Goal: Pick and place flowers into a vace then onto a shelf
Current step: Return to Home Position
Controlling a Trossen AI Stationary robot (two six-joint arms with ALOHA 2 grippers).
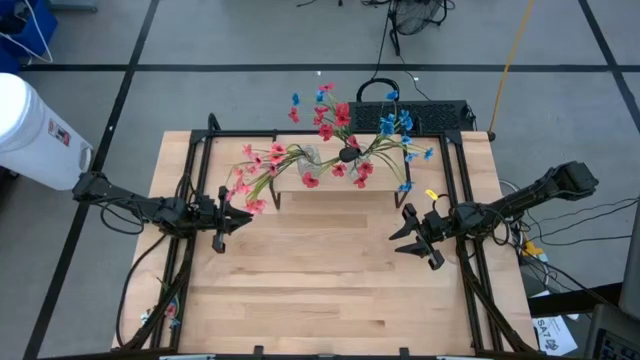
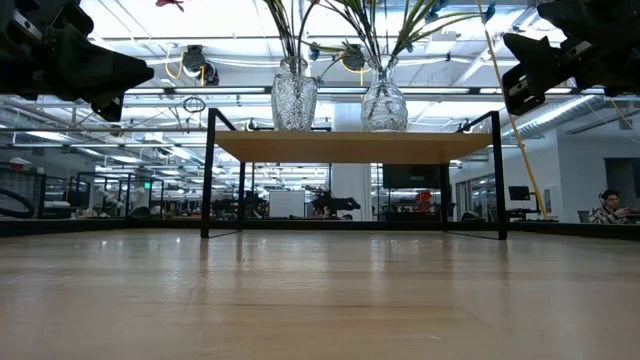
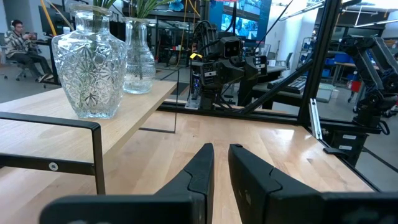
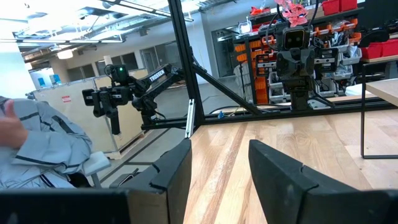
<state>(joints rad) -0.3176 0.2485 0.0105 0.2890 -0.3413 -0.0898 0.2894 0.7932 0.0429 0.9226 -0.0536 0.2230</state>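
Nearest, on the table side of the shelf, both arms hang above the bare wooden tabletop and hold nothing. The left gripper hovers off the shelf's left end, a little in front of it. Its own wrist view shows its fingers almost together with only a narrow slit between them. The right gripper hovers off the shelf's right end, slightly farther forward of it. Its fingers are clearly parted and the gap between them is empty.

The shelf stands on its thin black legs toward the back of the table, well apart from both grippers. Two cut-glass vases stand upright on its board, the left vase and the right vase near each other at the middle. Green stems rise out of both.

From above, the pink spray leans from the left vase out past the shelf's left end, and the blue spray leans from the right vase toward the shelf's rear right. The red spray fans over the shelf's middle, and I cannot tell which vase holds it.

Behind the shelf, a black keyboard lies at the table's rear edge. Farther off in the room, a person sits.
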